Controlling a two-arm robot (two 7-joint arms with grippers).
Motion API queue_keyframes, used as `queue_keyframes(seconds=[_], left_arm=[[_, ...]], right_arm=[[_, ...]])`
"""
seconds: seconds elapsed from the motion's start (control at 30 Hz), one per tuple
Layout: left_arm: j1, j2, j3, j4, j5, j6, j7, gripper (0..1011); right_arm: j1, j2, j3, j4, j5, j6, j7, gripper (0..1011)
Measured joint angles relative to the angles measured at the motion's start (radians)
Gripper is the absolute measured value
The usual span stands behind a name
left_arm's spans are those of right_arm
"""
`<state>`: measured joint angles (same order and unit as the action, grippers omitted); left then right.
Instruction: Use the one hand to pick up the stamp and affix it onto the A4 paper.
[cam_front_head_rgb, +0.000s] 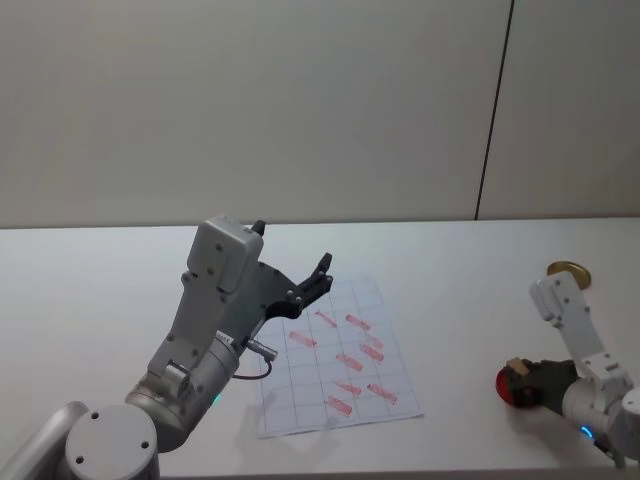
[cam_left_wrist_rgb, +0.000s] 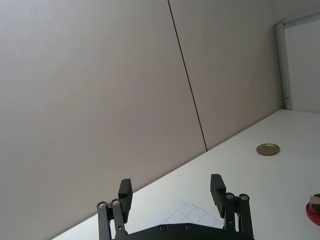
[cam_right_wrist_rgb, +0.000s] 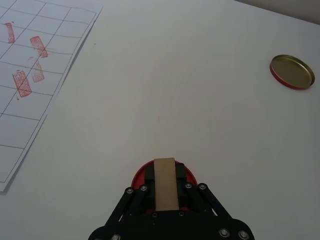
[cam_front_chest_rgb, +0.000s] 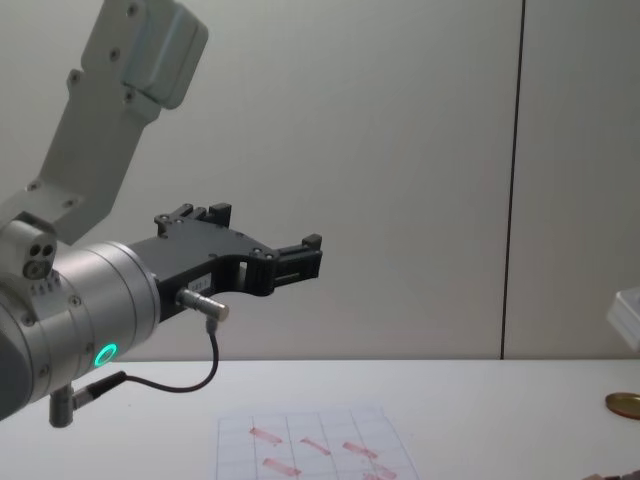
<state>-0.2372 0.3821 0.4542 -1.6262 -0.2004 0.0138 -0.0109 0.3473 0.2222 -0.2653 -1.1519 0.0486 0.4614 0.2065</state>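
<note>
My right gripper is shut on the stamp, a small tan wooden block, which stands on a round red ink pad. From the head view this gripper sits low at the table's right front, with the stamp at its tip. The A4 paper, a gridded sheet with several reddish marks, lies to its left. My left gripper hangs raised above the paper's far left corner, open and holding nothing.
A flat round brass-coloured lid lies on the white table behind the right gripper, also visible in the right wrist view. A pale wall with a dark vertical seam stands beyond the table's back edge.
</note>
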Motion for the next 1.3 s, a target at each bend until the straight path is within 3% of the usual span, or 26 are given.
queue_keyframes(seconds=[0.77,1.03,1.3], left_arm=[[0.0,0.0,0.0,0.0,0.0,0.0,0.0,993],[0.0,0.0,0.0,0.0,0.0,0.0,0.0,993],[0.0,0.0,0.0,0.0,0.0,0.0,0.0,993]], right_arm=[[0.019,-0.012,0.005,0.052,0.029,-0.009,0.002,219],[0.008,-0.011,0.007,0.001,0.032,-0.015,-0.003,219],[0.0,-0.01,0.006,-0.092,0.035,-0.022,-0.008,219]])
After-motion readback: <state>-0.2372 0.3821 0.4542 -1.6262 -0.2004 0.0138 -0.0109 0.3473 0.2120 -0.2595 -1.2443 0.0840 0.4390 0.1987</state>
